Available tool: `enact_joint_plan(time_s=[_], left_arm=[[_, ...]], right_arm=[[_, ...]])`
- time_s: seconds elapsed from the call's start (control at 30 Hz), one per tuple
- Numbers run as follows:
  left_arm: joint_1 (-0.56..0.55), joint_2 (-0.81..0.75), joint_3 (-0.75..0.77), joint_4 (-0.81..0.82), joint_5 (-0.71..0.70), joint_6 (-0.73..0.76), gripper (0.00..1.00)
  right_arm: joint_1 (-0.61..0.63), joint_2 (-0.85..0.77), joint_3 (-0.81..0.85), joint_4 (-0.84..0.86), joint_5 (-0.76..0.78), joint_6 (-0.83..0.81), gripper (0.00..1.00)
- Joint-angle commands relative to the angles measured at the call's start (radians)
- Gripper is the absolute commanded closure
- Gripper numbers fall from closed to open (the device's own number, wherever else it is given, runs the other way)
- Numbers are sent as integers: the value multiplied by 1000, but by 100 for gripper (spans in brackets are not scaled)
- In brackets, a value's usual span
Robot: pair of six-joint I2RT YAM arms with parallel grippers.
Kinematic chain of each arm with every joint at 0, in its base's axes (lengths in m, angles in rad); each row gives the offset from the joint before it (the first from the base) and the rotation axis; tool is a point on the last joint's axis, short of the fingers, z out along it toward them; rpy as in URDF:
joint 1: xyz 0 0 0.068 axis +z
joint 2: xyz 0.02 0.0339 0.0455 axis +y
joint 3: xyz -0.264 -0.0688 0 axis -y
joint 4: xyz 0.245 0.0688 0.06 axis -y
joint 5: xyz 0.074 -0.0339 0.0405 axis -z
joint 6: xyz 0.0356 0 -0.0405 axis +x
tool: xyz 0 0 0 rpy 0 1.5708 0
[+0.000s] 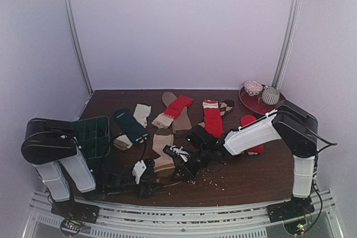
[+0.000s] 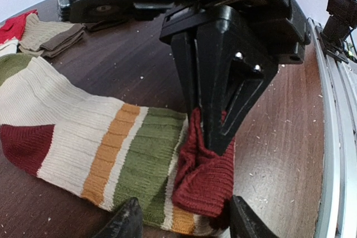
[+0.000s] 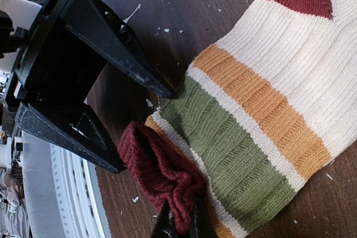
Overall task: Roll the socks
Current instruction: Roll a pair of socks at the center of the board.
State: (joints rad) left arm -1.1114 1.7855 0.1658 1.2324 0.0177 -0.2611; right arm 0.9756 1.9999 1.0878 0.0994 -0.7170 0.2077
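A ribbed cream sock (image 2: 100,137) with orange and green stripes lies flat near the table's front edge (image 1: 163,160). Its dark red cuff (image 2: 206,176) is folded back over the stripes. My right gripper (image 3: 181,224) comes down from above and is shut on that cuff, which bunches between its tips (image 2: 215,140). My left gripper (image 2: 187,221) straddles the folded end and is open. One of its fingers (image 2: 127,220) is over the green stripe, and the other is just past the fold. In the right wrist view the left gripper (image 3: 144,130) flanks the cuff (image 3: 162,176).
Several more socks lie spread behind: dark teal (image 1: 131,124), cream (image 1: 142,112), red (image 1: 179,107), red with a white cuff (image 1: 213,120), argyle (image 1: 226,106). A dark green gridded tray (image 1: 92,135) stands left. A dark red plate (image 1: 261,104) holds two rolled balls at back right. Crumbs dot the wood.
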Motion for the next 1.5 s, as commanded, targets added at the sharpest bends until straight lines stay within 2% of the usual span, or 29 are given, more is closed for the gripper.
enact_joint_plan(time_s=[0.0,0.23,0.5,0.63,0.7,0.77,0.9,0.97,1.07,1.2,1.27,1.47], left_arm=[[12,9,-6,103,22,-24,48],[15,-10,-3,107,60,-37,45],[15,84,23,161,108,-80,59],[15,112,23,169,117,-89,73],[15,114,23,173,117,-94,84],[16,108,23,166,106,-108,100],[25,49,17,41,63,-184,100],[27,0,11,-51,44,-228,100],[28,-49,3,-201,7,-315,100],[30,-65,-23,-265,10,-384,100],[30,-49,-21,-285,25,-398,100],[37,23,2,-270,80,-403,100]], right_arm=[[4,17,29,-111,17,-54,98],[12,27,47,-117,18,-49,98],[26,6,48,-85,29,-33,98],[29,14,46,-79,22,-31,98],[32,17,43,-76,25,-31,97],[33,19,40,-75,29,-29,96],[33,-20,15,-52,104,-47,79],[31,-80,-22,-9,163,-94,73],[34,-219,-150,168,244,-206,66],[94,-385,-369,393,349,-482,53],[137,-400,-399,410,378,-590,50],[213,-282,-305,315,431,-763,50]])
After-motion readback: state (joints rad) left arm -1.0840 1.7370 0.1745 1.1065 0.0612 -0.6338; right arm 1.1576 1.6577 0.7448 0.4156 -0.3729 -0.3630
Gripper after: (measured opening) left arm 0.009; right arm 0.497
